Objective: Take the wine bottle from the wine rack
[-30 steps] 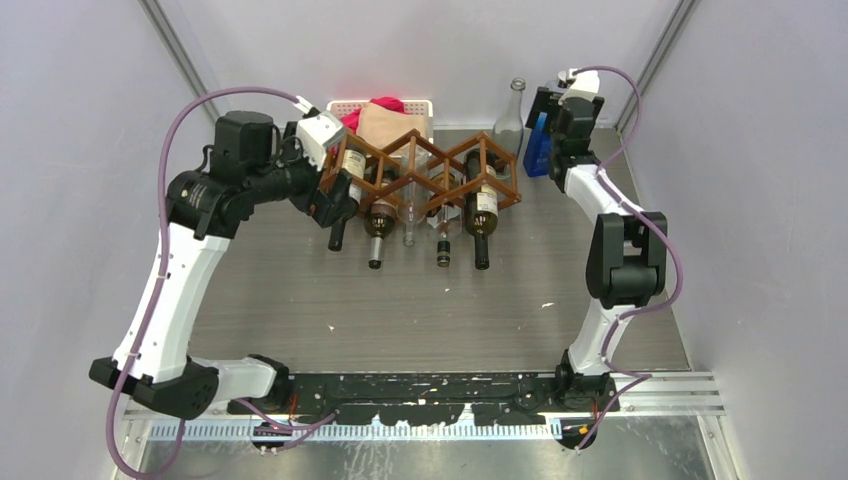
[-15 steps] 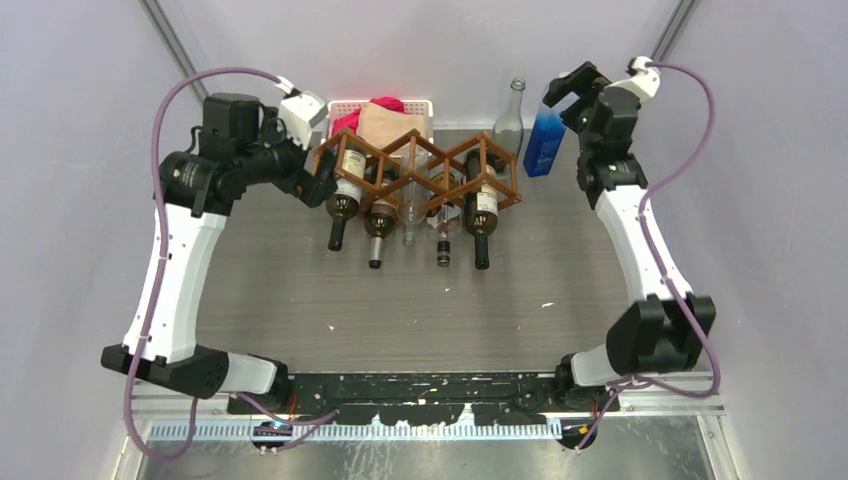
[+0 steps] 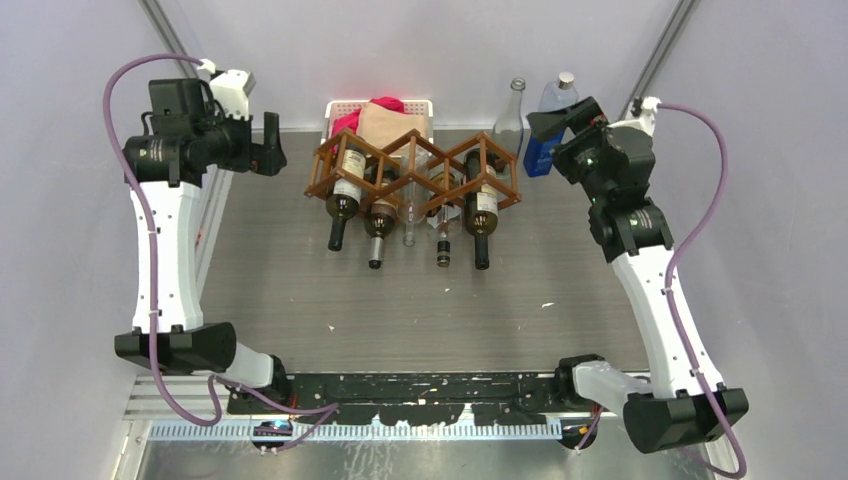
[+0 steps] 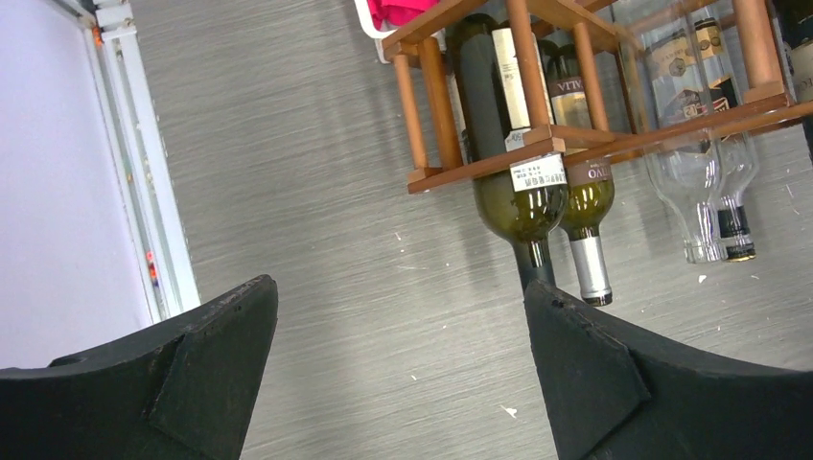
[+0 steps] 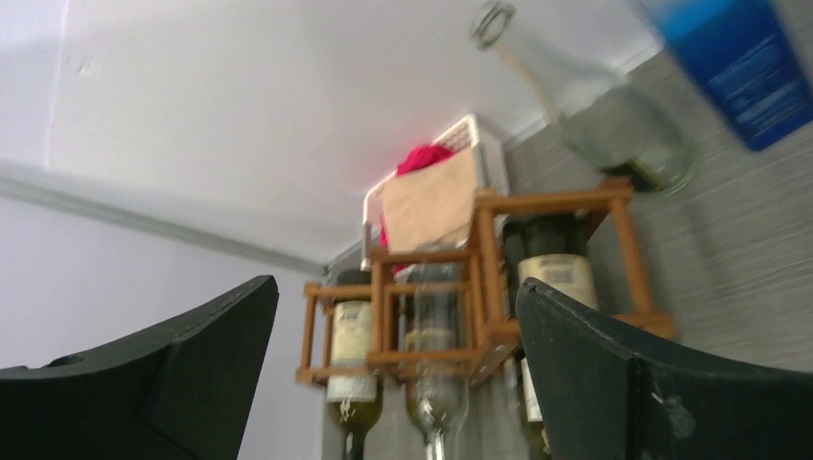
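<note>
Currently hovering left tool (image 3: 268, 145), released, empty, wine rack (image 3: 413, 170) and its wine bottle (image 3: 342, 205) off to tool's right; hovering right tool (image 3: 560, 118), likewise released, wine rack to tool's left.

Grey table (image 3: 420, 300) carries wine rack (image 3: 437, 163), white basket (image 3: 345, 105), clear bottle (image 3: 510, 122), blue bottle (image 3: 543, 148).

**Loaded wine rack (image 3: 415, 165) at the back of the table (image 3: 420, 300), both arms held apart from it.**
Five bottles (image 3: 481, 215) are laid in the rack, necks pointed toward the near edge. The left gripper (image 3: 270, 143) is held off to the rack's left, the right gripper (image 3: 566, 115) off to its right, near a blue bottle (image 3: 545, 145). A clear bottle (image 3: 511, 118) is stood beside that, and a white basket (image 3: 345, 106) is set behind the rack.
</note>
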Motion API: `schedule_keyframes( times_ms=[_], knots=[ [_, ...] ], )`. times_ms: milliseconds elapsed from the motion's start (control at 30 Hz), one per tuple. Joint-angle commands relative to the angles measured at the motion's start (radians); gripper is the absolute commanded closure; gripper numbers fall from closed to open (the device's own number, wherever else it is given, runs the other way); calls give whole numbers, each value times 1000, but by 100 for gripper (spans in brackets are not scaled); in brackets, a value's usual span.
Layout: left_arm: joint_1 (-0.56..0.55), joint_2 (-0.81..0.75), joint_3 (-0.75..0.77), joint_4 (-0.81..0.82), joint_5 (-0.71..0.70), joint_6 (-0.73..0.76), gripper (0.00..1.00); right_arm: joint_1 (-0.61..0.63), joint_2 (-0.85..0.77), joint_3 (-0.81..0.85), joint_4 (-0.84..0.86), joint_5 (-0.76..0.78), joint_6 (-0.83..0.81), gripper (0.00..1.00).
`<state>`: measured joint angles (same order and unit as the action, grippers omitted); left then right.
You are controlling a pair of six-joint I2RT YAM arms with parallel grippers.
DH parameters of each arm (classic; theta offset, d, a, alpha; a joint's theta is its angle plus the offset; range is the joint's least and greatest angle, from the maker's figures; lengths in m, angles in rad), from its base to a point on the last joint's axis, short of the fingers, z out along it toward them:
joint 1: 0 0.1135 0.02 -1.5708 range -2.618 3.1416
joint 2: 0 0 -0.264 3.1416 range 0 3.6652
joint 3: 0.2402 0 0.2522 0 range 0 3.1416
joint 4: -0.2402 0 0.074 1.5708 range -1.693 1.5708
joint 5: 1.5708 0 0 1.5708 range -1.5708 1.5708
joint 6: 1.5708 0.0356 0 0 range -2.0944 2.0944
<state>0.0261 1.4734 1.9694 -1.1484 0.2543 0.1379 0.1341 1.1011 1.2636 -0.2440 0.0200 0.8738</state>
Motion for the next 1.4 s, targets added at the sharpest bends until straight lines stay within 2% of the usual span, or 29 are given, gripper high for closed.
schedule_keyframes(
  times_ms=[0,67,133,333,533,833,1167,1367],
  knots=[
    [18,-63,-25,64,7,-35,0,154,92,224,-216,-5,-80,0],
    [19,-87,-60,101,-12,-32,0,311,162,317,-302,97,-123,0],
    [20,-108,-92,119,-19,-26,0,405,204,347,-323,140,-106,0],
    [20,-126,-133,99,-34,9,0,611,373,416,-320,173,-34,1],
    [24,-107,-116,64,-67,17,0,758,599,549,-329,169,-39,7],
    [24,-128,-150,37,-20,29,0,803,867,671,-308,93,-30,16],
    [24,-161,-177,34,-1,59,0,805,983,715,-258,89,2,24],
    [24,-179,-180,33,31,65,0,807,1035,737,-224,89,28,34]
  ],
)
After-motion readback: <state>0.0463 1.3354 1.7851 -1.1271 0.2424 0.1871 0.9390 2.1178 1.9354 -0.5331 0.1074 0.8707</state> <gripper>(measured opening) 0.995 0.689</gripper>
